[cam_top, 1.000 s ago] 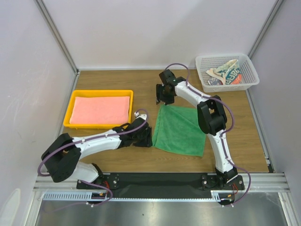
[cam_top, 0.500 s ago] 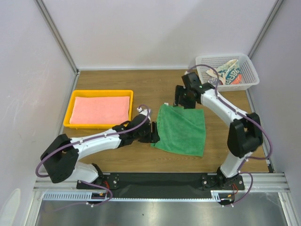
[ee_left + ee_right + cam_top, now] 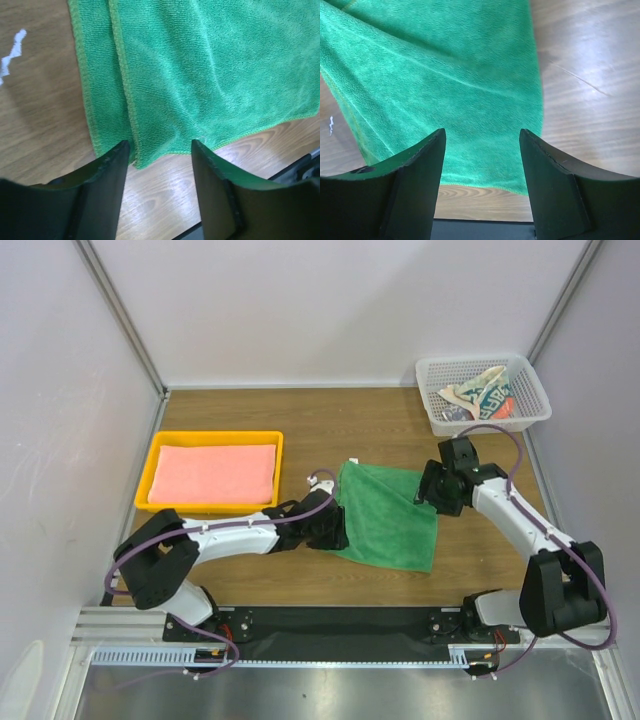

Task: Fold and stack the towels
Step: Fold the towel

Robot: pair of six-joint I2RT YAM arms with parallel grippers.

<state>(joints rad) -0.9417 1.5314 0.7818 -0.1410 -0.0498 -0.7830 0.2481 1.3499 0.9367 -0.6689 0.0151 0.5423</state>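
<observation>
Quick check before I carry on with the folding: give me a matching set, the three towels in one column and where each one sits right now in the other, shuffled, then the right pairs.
Column one:
1. pink towel
2. green towel
3. patterned towel

Column two:
A. in the white basket
B. on the wooden table, outside any container
C. lying flat in the yellow tray

Pairs: 1-C, 2-B, 3-A
</observation>
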